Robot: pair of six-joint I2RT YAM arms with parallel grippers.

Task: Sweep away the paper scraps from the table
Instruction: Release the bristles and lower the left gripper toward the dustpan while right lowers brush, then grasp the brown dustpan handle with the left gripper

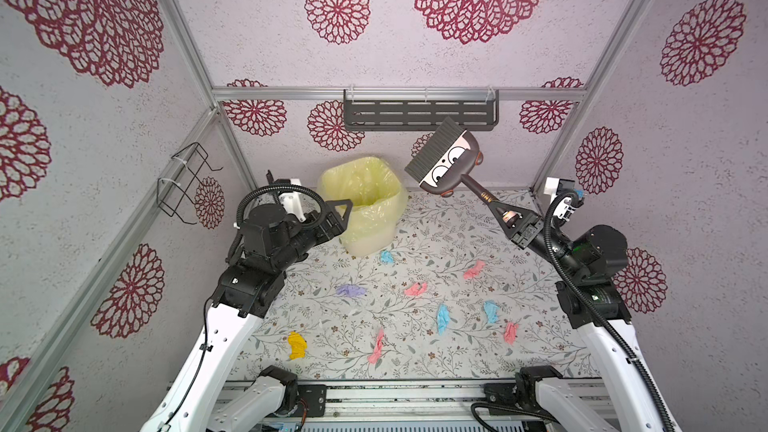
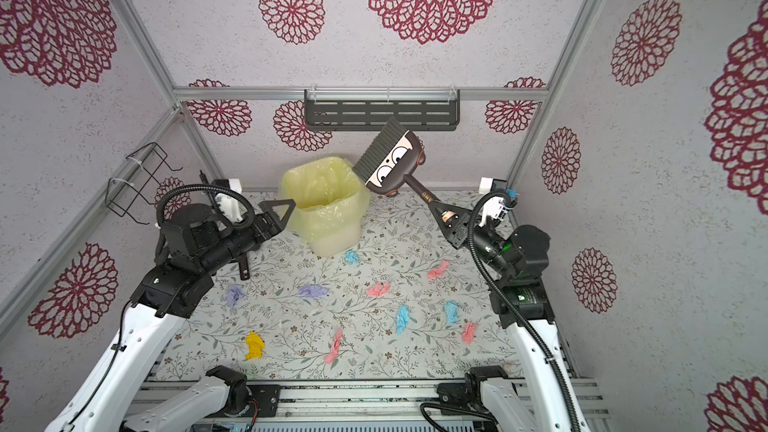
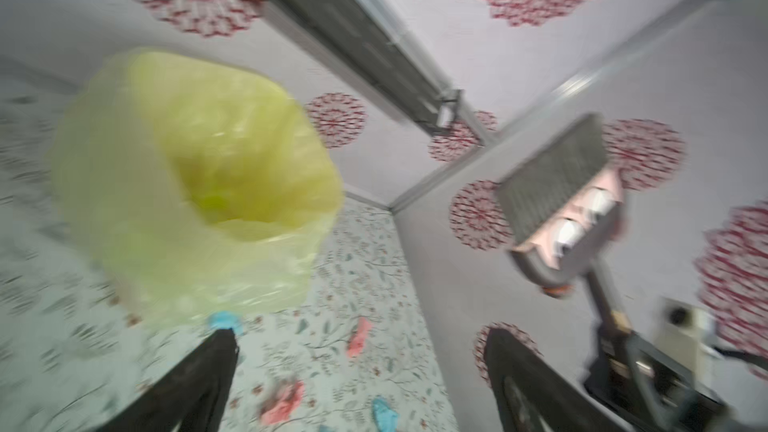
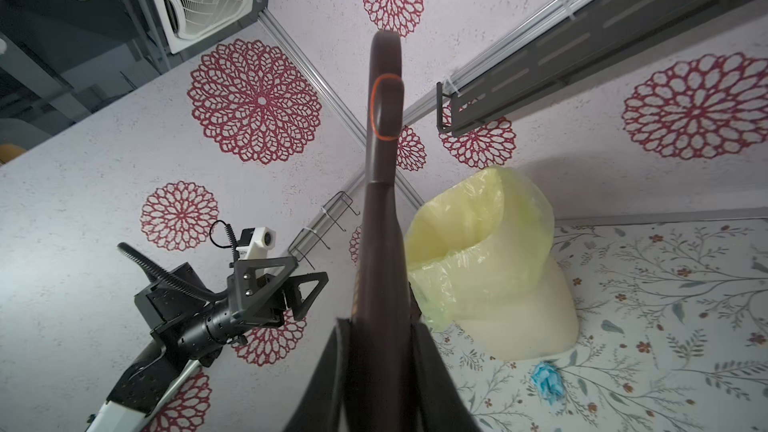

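On the white table (image 1: 440, 243) printed with grey-green vines, the small crumpled paper scraps (image 1: 415, 289) lie scattered over the middle and front: pink, light blue, lilac, and one yellow at front left. One blue wad sits just in front of the cream bin lined with a yellow-green plastic bag (image 1: 365, 209), which stands at the back. Left arm is raised with the forearm angled toward the bin. The left gripper (image 4: 309, 270) is just beside the bin's rim, jaws wide apart, holding nothing. Right arm is raised and pointing up and back. The right gripper (image 1: 505, 214) is clamped on the handle of a dark brown hand brush with a cartoon face and grey bristles (image 1: 451, 164). The brush is held in the air, bristles uppermost, under the dark slotted wall shelf (image 1: 419, 114).
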